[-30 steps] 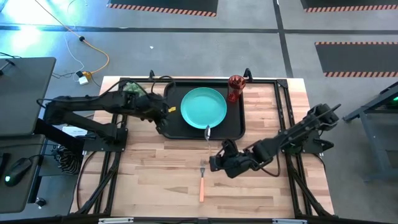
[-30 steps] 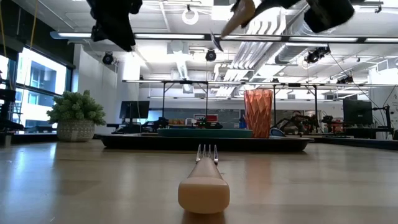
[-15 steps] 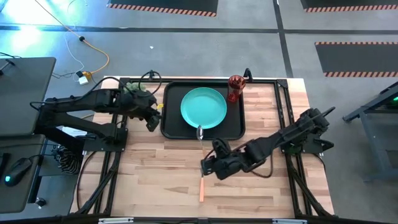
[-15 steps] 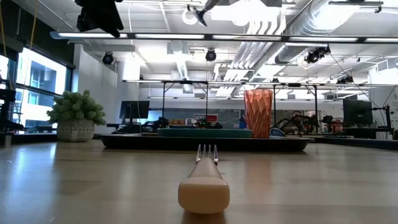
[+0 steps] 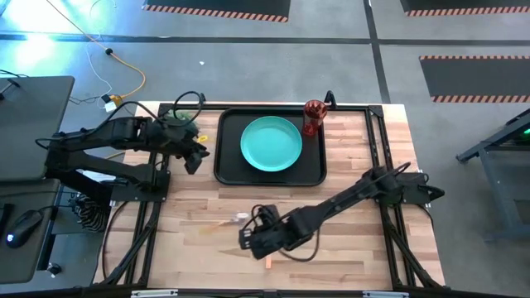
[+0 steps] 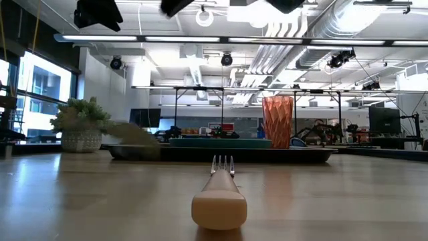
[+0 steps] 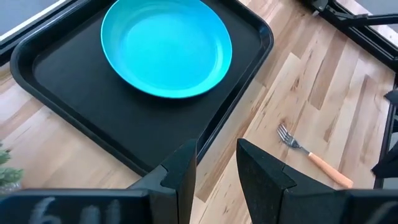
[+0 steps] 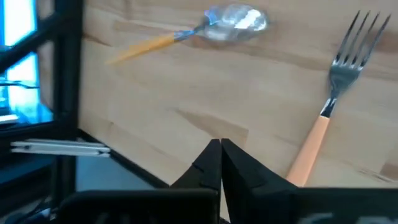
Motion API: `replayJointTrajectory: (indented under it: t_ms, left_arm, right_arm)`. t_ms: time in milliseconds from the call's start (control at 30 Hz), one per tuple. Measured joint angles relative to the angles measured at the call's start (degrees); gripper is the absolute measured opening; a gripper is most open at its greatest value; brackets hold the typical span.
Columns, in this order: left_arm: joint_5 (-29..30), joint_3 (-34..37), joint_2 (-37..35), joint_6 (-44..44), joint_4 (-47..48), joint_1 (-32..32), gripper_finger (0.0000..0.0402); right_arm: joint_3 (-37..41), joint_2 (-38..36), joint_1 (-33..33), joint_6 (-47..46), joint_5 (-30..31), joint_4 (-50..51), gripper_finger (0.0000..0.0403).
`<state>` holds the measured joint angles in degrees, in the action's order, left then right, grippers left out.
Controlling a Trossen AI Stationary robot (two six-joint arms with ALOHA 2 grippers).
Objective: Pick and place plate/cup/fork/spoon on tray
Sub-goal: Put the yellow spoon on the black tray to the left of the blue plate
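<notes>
The plate [image 5: 271, 143] lies in the black tray [image 5: 229, 171] at the desk's [image 5: 356, 248] far side, with the cup [image 5: 314, 117] upright at the tray's far right corner. The right claw [image 5: 251, 240], its fingers pressed together and holding nothing, hangs over the front of the desk, where the spoon [image 8: 211, 28] is in mid-air and the fork [image 8: 328, 106] lies bare on the wood, apart from each other and from the tray. The left claw [image 5: 192, 161], fingers slightly spread and empty, hovers just off the tray's left edge.

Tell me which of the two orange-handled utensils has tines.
The fork, lying on the bare wood beside the right gripper. Its silver end splits into tines, while the spoon ends in a rounded bowl.
</notes>
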<state>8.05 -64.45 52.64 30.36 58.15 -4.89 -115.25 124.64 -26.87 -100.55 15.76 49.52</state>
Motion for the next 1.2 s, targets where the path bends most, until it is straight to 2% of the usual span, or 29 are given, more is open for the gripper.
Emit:
replayJointTrajectory:
  t_ms: [167, 367, 567, 900, 1000, 1200]
  left_arm:
    - [0.0, 0.0, -0.3, -2.8, 1.8, 0.0, 0.0106]
    - [-0.2, 0.0, -1.6, -3.6, 11.6, 0.0, 0.0106]
    - [-0.6, 0.0, -4.7, -1.4, 17.6, 0.4, 0.0106]
    - [-1.5, 0.0, -9.0, 4.0, 17.7, 3.4, 0.0106]
    - [-1.5, 0.0, -9.6, 4.1, 17.7, 4.0, 0.0106]
    - [-1.4, 0.0, -9.9, 4.0, 17.7, 4.7, 0.0106]
  right_arm:
    - [-6.7, 7.0, 0.4, -2.6, -1.3, 2.6, 0.0002]
    - [-12.0, 12.1, 1.2, -1.4, -1.4, 2.5, 0.0001]
    - [-12.3, 12.2, 2.6, 1.7, -1.3, 3.5, 0.0001]
    - [-12.3, 10.4, 5.7, 12.7, -4.0, 5.3, 0.0001]
    - [-12.3, 8.7, 6.5, 17.6, -3.2, 7.5, 0.0001]
    - [-12.3, 4.4, 9.0, 31.7, 2.0, 8.3, 0.0002]
